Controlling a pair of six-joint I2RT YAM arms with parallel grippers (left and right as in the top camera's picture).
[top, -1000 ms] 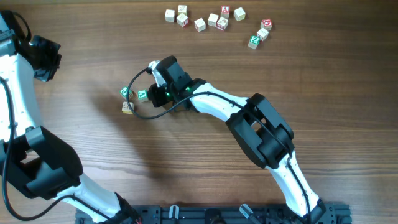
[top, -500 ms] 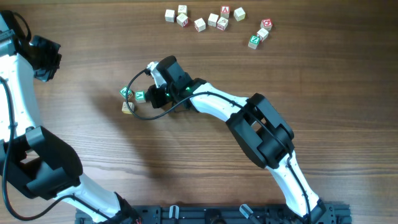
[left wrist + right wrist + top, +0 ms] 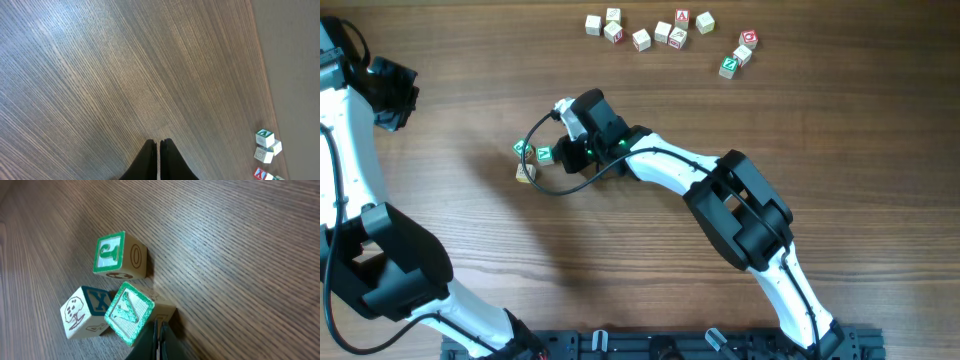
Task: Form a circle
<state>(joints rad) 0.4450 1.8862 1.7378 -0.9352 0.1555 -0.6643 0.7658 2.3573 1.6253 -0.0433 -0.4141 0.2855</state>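
Overhead: circle (image 3: 530, 160) (three cubes, bunched) on table (image 3: 460, 230), right gripper (image 3: 558, 152) at its right edge. Left wrist: left gripper (image 3: 158, 146) pressed together above table. Right wrist: right gripper pressed together, tips beside green cube (image 3: 129, 312).

- Bright, even overhead light; the right arm (image 3: 665, 165) cast a soft shadow toward 8 o'clock on the table (image 3: 840, 130).
- Pale sheen lay at 10 o'clock in the left wrist view.
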